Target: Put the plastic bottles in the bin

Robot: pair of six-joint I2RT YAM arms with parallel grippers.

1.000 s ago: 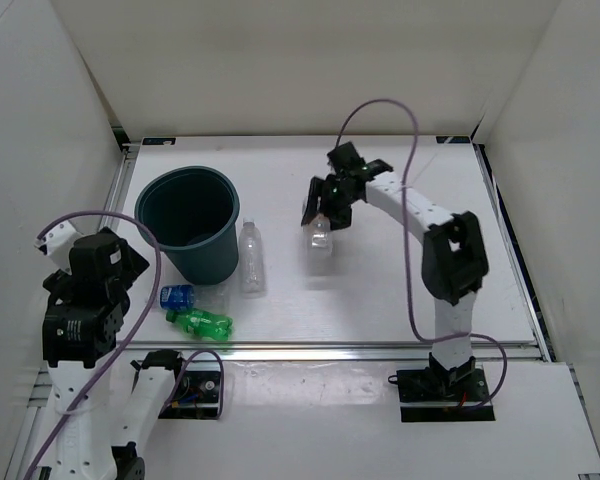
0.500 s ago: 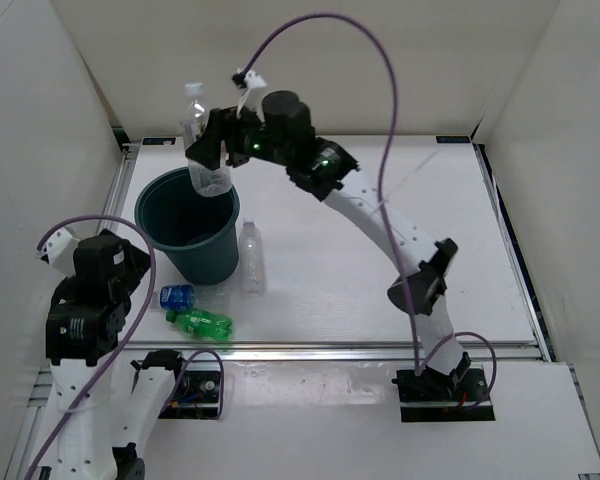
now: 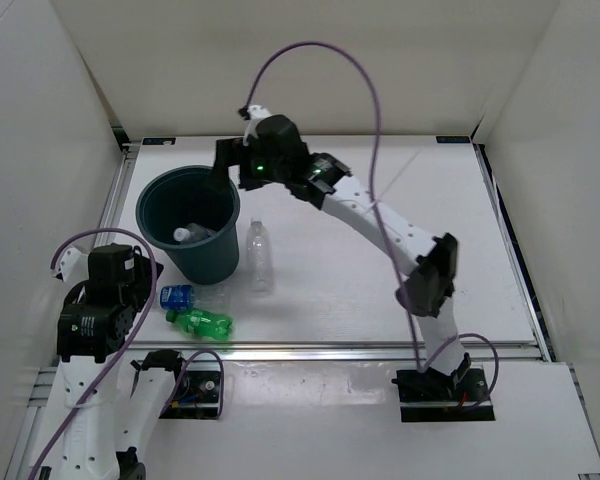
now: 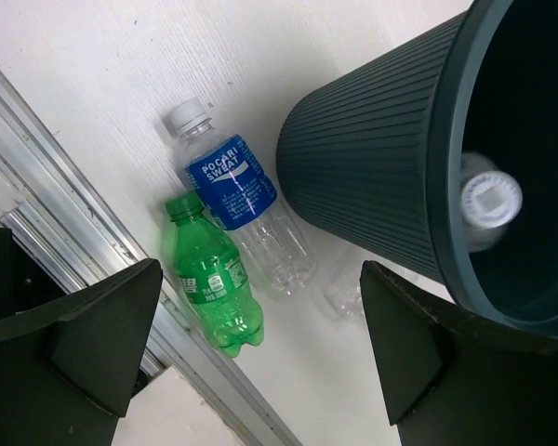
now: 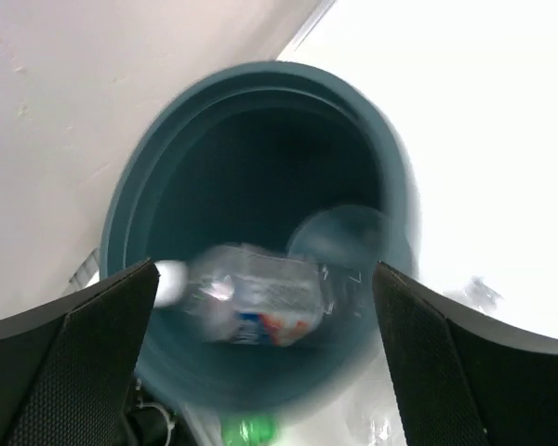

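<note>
The dark teal bin stands at the table's left. A clear white-capped bottle lies inside it, seen blurred in the right wrist view and by its cap in the left wrist view. My right gripper hangs open above the bin's mouth, holding nothing. Another clear bottle lies just right of the bin. A blue-labelled bottle and a green bottle lie side by side in front of the bin. My left gripper hovers open above them.
A metal rail runs along the table's near edge, close to the green bottle. White walls enclose the table on three sides. The right arm stretches across the middle, with its purple cable arching overhead.
My right arm carried a clear bottle from mid-table to above the bin, then opened; the bottle now lies in the bin. The left arm sank slightly toward the front bottles.
</note>
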